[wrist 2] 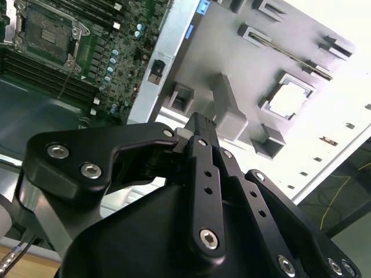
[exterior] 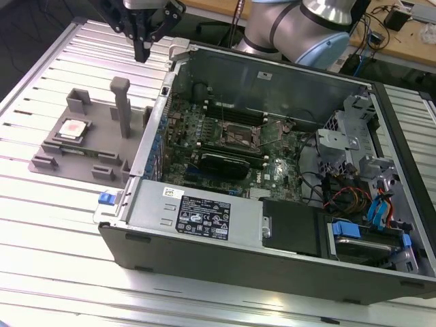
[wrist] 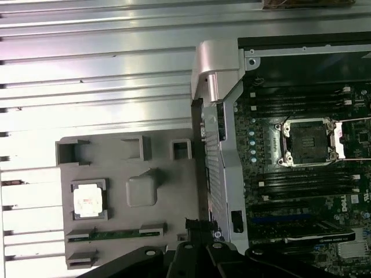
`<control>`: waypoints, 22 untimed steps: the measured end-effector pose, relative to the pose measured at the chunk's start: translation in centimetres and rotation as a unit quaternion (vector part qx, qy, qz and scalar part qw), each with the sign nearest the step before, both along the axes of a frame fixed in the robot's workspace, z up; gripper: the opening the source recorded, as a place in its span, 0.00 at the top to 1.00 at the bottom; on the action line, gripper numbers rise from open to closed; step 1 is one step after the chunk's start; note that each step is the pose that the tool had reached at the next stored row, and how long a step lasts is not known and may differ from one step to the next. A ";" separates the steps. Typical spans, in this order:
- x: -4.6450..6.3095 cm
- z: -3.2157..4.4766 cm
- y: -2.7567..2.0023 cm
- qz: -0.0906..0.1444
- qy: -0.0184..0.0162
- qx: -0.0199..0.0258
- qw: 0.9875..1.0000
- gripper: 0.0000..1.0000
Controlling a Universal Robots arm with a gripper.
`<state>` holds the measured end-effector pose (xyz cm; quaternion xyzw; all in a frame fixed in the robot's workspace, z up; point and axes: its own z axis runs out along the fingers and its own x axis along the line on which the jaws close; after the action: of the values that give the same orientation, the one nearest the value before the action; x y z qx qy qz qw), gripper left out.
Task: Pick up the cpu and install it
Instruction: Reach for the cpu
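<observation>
The cpu (exterior: 71, 129) lies flat in a square pocket of a grey fixture plate (exterior: 95, 163) on the slatted table, at the exterior view's left of the open computer case. Both wrist views show its pale shiny top (wrist 2: 288, 99) (wrist: 88, 201). My gripper (exterior: 142, 49) hangs in the air above the far end of the fixture, beyond the cpu and well apart from it. Its black fingers (wrist 2: 200, 139) are shut together with nothing between them. The open motherboard socket (exterior: 240, 133) (wrist: 307, 142) sits inside the case with its metal frame raised.
A tall grey post (exterior: 121, 105) stands on the fixture between the cpu and the case wall (exterior: 153, 136). A green memory stick (wrist: 110, 234) rests in a fixture slot. The case holds a power supply (exterior: 204, 214), drive bays and cables (exterior: 354, 197) at the exterior view's right.
</observation>
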<state>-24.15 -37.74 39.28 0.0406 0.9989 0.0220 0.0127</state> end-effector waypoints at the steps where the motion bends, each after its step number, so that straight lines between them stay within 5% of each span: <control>1: -0.2 0.00 0.00 0.000 0.000 0.000 1.000 0.89; 22: -4.1 -0.07 0.07 -0.002 0.000 0.000 1.000 0.89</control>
<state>-28.23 -37.67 39.21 0.0424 0.9988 0.0220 0.0128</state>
